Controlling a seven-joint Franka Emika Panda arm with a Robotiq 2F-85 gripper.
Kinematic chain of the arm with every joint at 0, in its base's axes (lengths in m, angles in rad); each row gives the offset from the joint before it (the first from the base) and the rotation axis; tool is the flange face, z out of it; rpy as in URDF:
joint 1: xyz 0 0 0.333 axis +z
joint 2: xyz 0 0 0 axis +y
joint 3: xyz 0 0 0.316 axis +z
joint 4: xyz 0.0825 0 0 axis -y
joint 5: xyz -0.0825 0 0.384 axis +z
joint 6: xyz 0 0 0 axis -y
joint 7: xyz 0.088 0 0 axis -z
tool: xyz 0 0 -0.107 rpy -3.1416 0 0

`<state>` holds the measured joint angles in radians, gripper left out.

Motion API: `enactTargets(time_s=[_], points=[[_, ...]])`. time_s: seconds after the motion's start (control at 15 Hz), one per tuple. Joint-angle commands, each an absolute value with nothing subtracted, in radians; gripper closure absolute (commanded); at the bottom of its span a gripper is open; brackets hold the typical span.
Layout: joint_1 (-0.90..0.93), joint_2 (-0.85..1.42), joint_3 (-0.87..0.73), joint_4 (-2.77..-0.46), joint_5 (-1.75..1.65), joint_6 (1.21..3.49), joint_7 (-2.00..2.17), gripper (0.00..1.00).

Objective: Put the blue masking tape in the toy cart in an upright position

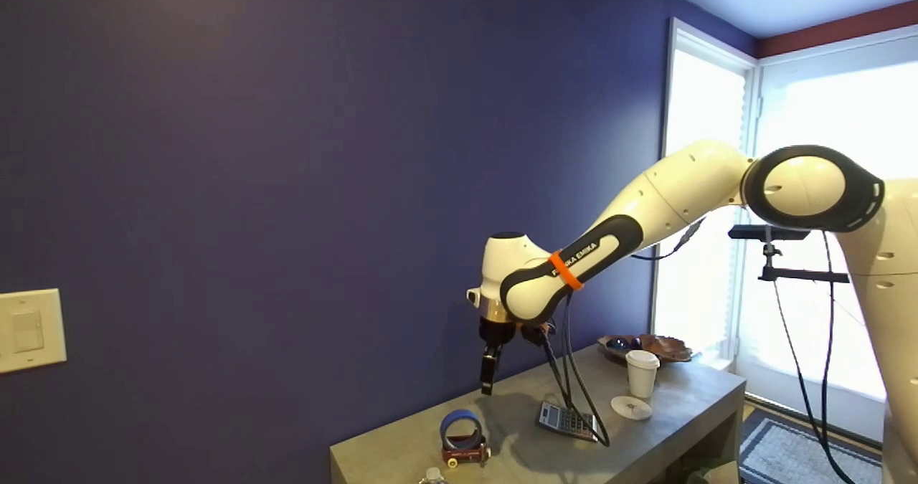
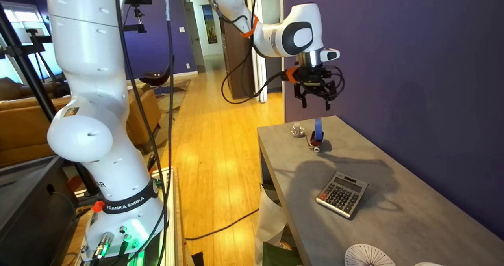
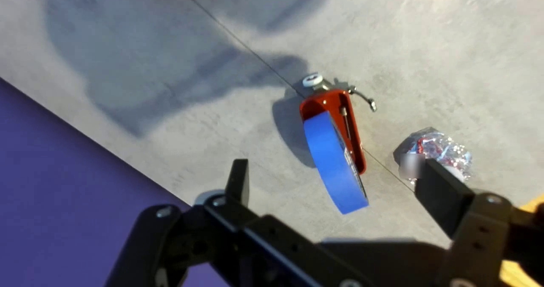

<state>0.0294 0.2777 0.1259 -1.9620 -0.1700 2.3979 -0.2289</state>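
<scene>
The blue masking tape point(image 1: 449, 424) stands upright on its edge in the red toy cart point(image 1: 467, 455). In an exterior view the tape point(image 2: 318, 129) shows edge-on above the cart point(image 2: 314, 142). In the wrist view the tape point(image 3: 333, 163) sits toward one side of the cart point(image 3: 349, 123), whose white wheel and bent handle show. My gripper point(image 1: 488, 387) is above and apart from the tape. It is open and empty, with its two fingers spread wide in an exterior view point(image 2: 315, 106) and in the wrist view point(image 3: 332, 168), where the tape appears between them.
A small clear bottle-like object point(image 2: 297, 130) stands beside the cart; it also shows in the wrist view point(image 3: 444, 151). A grey calculator point(image 2: 342, 194), a white disc point(image 1: 631, 407), a white cup point(image 1: 642, 374) and a brown bowl point(image 1: 667, 348) are along the table. A purple wall borders it.
</scene>
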Motion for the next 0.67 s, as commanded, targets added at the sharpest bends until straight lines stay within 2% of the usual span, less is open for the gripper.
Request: enactTargets(time_s=[0.0,0.27,0.33,0.6], points=[[0.047,0.122,0.086,-2.113,-0.147,2.334,-0.072,0.0],[0.036,0.005,0.092,-2.255,-0.041,2.317,-0.048,0.0],[0.043,0.093,0.081,-2.154,-0.112,2.319,-0.033,0.0],[0.043,0.081,0.08,-2.168,-0.105,2.319,-0.035,0.0]])
